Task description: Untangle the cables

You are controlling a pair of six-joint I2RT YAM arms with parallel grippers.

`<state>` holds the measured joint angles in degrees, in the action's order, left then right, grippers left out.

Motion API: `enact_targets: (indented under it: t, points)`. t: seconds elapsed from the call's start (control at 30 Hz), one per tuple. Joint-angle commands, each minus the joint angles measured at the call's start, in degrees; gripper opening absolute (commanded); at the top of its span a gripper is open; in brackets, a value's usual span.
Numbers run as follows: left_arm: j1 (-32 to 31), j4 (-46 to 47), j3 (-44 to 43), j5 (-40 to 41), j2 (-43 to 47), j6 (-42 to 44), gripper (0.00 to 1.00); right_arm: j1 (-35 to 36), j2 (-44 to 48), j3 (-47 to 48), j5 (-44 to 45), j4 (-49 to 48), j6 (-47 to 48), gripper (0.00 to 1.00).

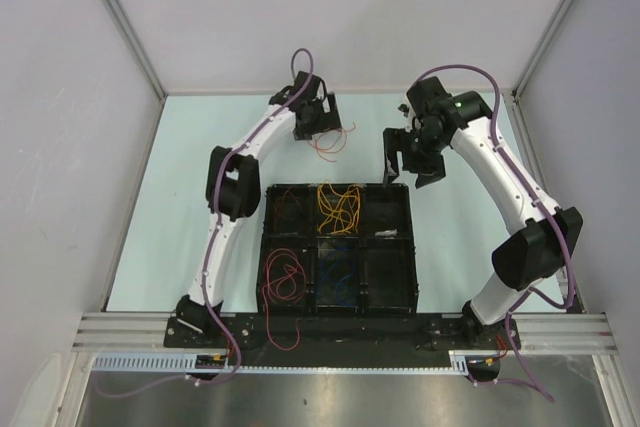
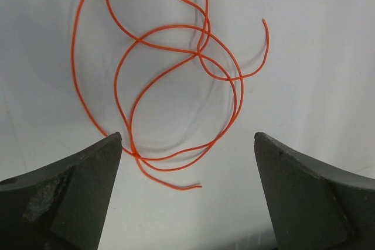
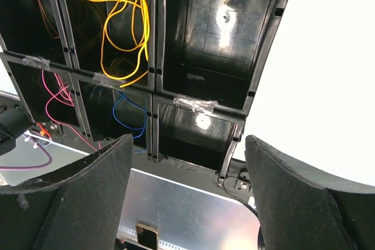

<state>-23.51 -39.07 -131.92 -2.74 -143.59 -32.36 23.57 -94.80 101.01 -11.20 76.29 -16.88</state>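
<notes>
We judge the orange cable set apart, looped on the desk beyond the tray; left jaws gape empty over it; right jaws open, empty; next needs the orange cable pinched.

A black tray sits in the middle of the pale tabletop. It has six boxes, in two rows of three. Bits of clear tape stick on its inside walls. A silver rail runs along the near edge.
</notes>
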Motion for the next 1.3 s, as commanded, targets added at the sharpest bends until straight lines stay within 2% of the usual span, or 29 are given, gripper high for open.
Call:
enact_targets:
  t: [0.0,0.23,0.43,0.53,0.57,0.63,0.67,0.77,1.0,1.27]
  points:
    - [-1.0,2.5,-0.5,-1.6,-1.9,0.5,0.99,-0.9,1.9,1.6,0.1,3.6,0.8,0.81]
    - [-1.8,0.1,-1.2,2.1,-3.6,-0.4,0.92,-1.9,2.1,1.2,0.2,3.3,1.0,0.81]
    - [-2.1,-0.3,-1.7,4.0,-4.7,-0.4,0.77,-2.3,2.0,1.0,-0.1,3.2,1.1,0.81]
    - [-2.2,-0.4,-1.9,5.2,-5.2,-0.3,0.58,-2.5,1.9,1.0,-0.1,3.2,1.1,0.81]
    - [-2.2,-0.4,-2.2,5.5,-5.6,-0.2,0.45,-2.6,1.9,1.2,-0.2,3.2,1.2,0.81]
    - [-2.2,-0.5,-2.6,6.2,-6.0,-0.1,0.32,-2.5,1.9,1.3,-0.3,3.2,1.0,0.81]
    - [-2.2,-0.6,-2.8,6.3,-6.1,-0.1,0.21,-2.7,1.9,1.3,-0.3,3.2,0.9,0.81]
    - [-2.3,-0.7,-2.9,6.9,-6.1,0.0,0.00,-2.7,1.9,1.4,-0.2,3.2,1.0,0.81]
    - [-2.2,-0.7,-2.8,7.0,-2.9,0.4,0.00,-2.7,1.5,2.3,-1.4,2.5,0.9,0.81]
    - [-2.3,0.3,1.4,5.3,6.8,-0.9,0.00,-2.7,1.7,4.1,-2.9,1.1,0.3,0.81]
